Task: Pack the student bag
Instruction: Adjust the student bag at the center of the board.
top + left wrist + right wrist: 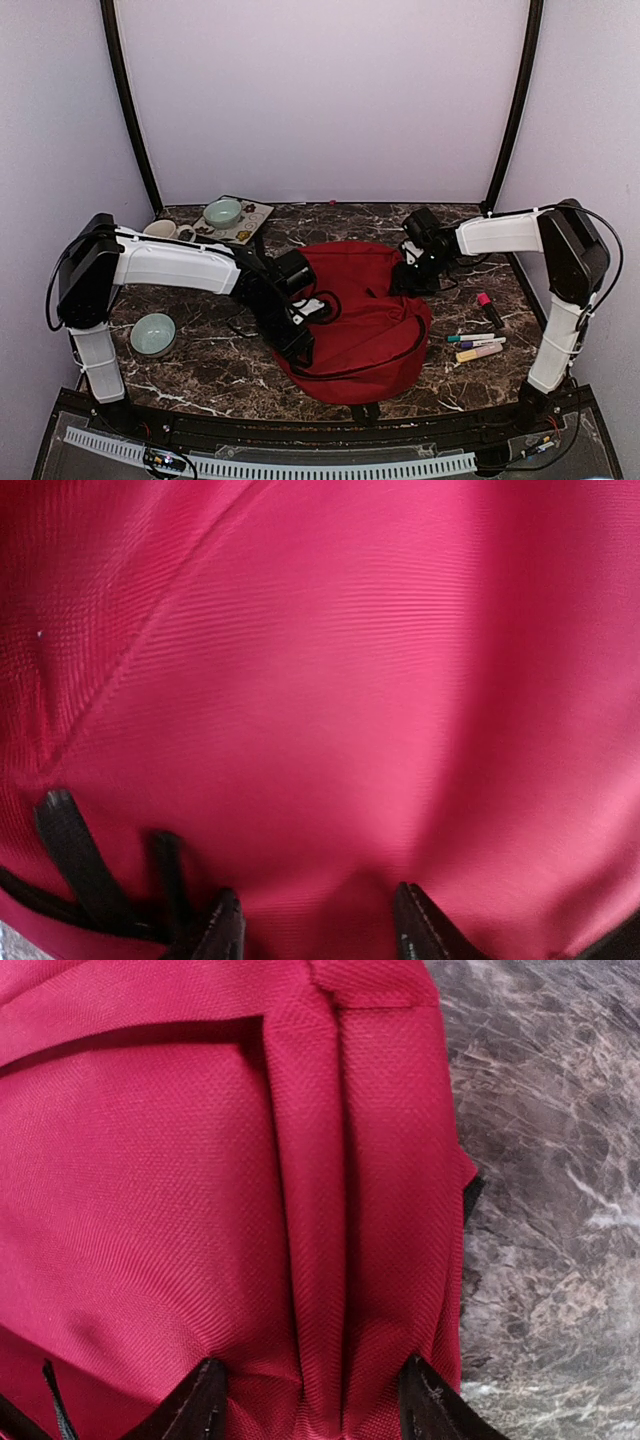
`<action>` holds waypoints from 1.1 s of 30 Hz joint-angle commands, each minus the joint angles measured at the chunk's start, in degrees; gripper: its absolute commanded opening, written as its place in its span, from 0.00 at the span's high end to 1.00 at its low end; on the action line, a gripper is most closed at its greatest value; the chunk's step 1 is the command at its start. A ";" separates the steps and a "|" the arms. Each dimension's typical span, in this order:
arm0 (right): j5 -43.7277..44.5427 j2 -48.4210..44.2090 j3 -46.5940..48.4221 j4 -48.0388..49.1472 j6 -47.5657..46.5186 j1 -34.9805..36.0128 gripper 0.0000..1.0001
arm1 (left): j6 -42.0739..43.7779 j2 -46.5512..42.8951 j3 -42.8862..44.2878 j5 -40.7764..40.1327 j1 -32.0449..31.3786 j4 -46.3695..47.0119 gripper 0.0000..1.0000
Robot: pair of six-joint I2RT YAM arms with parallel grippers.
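Student bag (365,300), large, red and soft, lies slumped mid-table (200,370) between the two arms. The left gripper (320,925) presses on its smooth left side and the right gripper (315,1400) straddles a raised seam fold (310,1210) at its far right edge; both show jaws partly apart with cloth between, and whether either pinches it cannot be told. Limp, light-looking fabric will likely sag and slip, so the stitched fold seems a surer hold than flat cloth.
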 commanded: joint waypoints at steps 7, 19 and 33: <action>-5.92 -0.15 -4.60 2.60 -0.69 0.29 0.84 | -0.75 7.70 2.06 -13.25 2.48 -7.87 0.59; -9.47 -7.88 -19.31 9.71 4.60 0.38 0.95 | 2.49 12.73 8.43 -13.41 8.43 -11.67 0.59; -10.62 7.60 1.11 8.11 3.20 2.59 0.95 | 11.18 10.35 5.93 12.33 2.70 -8.33 0.60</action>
